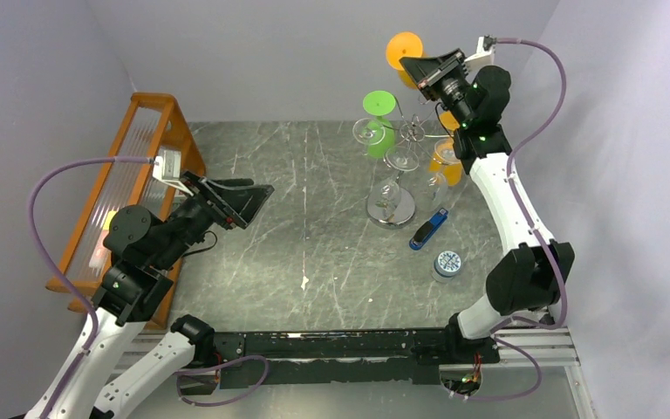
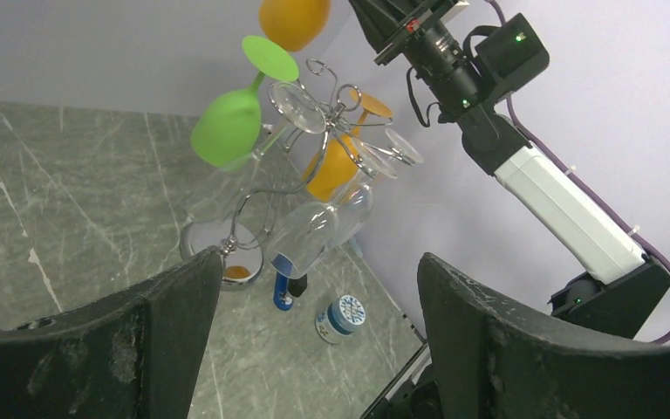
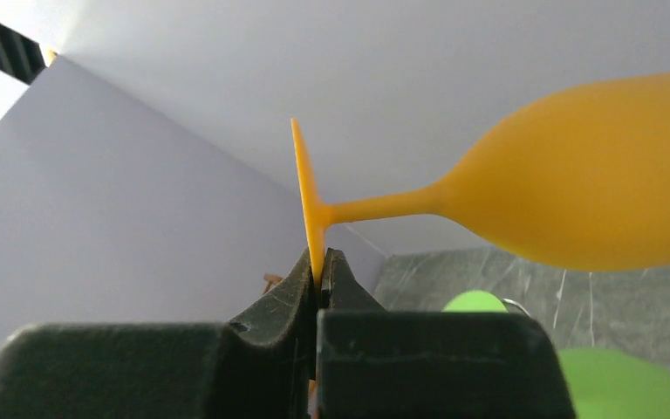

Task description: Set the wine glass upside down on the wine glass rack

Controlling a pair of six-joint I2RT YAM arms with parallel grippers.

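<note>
An orange wine glass (image 3: 593, 175) hangs tilted upside down in the air, and my right gripper (image 3: 320, 262) is shut on the rim of its flat foot (image 3: 310, 201). From above, that foot (image 1: 404, 48) and the right gripper (image 1: 413, 65) are high over the back of the wine glass rack (image 1: 390, 208), a chrome wire tree on a round mirrored base. On its arms hang a green glass (image 1: 379, 131), a second orange glass (image 1: 445, 157) and clear glasses. My left gripper (image 1: 257, 196) hovers open and empty left of the rack, whose looping arms (image 2: 327, 105) it faces.
An orange wooden slatted rack (image 1: 131, 175) stands along the left edge. A blue stick-shaped object (image 1: 428, 230) and a small blue-and-white round tin (image 1: 447, 263) lie on the grey marble table (image 1: 314, 244), just right of the chrome base. Pale grey walls close in the back and right.
</note>
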